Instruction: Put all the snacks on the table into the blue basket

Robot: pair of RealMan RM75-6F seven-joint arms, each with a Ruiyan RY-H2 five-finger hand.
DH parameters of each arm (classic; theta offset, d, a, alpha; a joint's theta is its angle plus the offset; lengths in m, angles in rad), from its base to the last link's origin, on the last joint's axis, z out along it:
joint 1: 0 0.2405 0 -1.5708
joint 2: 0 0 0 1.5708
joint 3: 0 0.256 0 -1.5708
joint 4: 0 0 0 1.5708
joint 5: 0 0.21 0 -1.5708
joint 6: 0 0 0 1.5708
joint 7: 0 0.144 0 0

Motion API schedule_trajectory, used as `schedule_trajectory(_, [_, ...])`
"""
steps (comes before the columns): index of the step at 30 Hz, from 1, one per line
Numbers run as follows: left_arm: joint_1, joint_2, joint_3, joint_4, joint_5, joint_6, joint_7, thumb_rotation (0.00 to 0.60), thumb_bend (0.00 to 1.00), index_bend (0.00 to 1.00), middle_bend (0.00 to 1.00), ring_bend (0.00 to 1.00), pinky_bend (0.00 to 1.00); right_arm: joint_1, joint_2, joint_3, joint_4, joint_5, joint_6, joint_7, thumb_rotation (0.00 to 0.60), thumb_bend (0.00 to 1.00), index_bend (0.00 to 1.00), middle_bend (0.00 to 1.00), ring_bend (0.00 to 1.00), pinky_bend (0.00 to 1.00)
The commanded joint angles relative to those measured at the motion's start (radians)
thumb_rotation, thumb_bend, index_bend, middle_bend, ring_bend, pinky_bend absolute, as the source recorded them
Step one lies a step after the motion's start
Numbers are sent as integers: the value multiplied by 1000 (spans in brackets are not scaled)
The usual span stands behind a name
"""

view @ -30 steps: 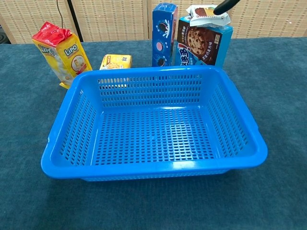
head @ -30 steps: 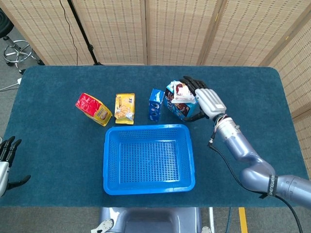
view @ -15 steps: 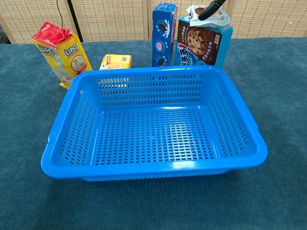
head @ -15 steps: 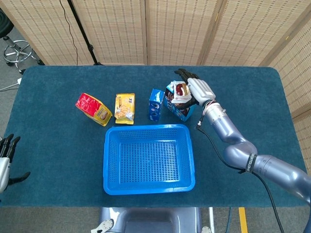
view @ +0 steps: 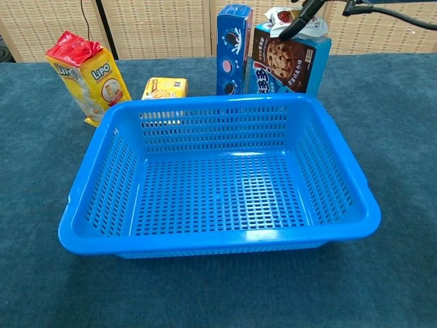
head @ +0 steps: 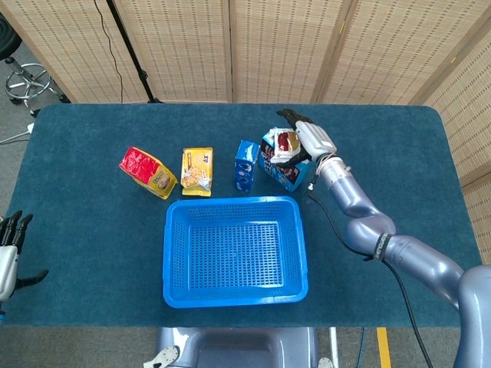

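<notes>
Table [head: 92,230], covered in dark blue cloth, carries all items. Blue basket [head: 235,250] sits at the near middle, long axis running 9 to 3 o'clock, nothing inside it.

Snacks stand in a row along the basket's 12 o'clock side, none touching it in the head view:
- Cookie box [head: 285,167] at the basket's 1 o'clock, upright, chocolate-chip face turned toward the basket per the chest view [view: 290,65].
- Red-and-yellow biscuit bag [head: 147,172] at 10 o'clock, long axis running roughly 10 to 4 o'clock, red crimped end pointing away from the basket.
- Blue sandwich-cookie box [head: 245,165], upright on its short end just beside the cookie box at its 9 o'clock.
- Yellow packet [head: 196,172] lying flat, long axis 12 to 6 o'clock.
- Small white wrapper [head: 285,144] lying on top of the cookie box.

Right hand [head: 308,142] is over the cookie box top, dark fingertips [view: 295,26] on the small white wrapper; whether it grips the wrapper cannot be told.

Left hand [head: 9,253] is at the table's 8 o'clock edge, fingers apart, holding nothing.
</notes>
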Motion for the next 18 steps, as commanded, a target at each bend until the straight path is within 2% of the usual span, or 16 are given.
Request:
schedule_trajectory(1, [-3, -2, -2, 1, -6, -4, 4, 600, 0, 0, 0, 0, 0, 4, -23, -1, 32, -17, 0, 14, 600, 0, 78, 186, 66, 124])
schedule_trajectory(8, [-9, -5, -3, 4, -15, -12, 7, 600, 0, 0, 0, 0, 0, -3, -52, 4, 65, -57, 25, 42, 600, 0, 332, 452, 294, 335])
schedule_trajectory(12, [-10, -4, -2, 3, -14, -12, 4, 600, 0, 0, 0, 0, 0, -10, -61, 13, 67, -78, 62, 55, 600, 2, 382, 505, 342, 370])
schedule_trajectory(18, [-11, -2, 1, 1, -11, -12, 0, 600, 0, 0, 0, 0, 0, -22, -49, 29, 43, -103, 118, 62, 600, 92, 403, 523, 360, 388])
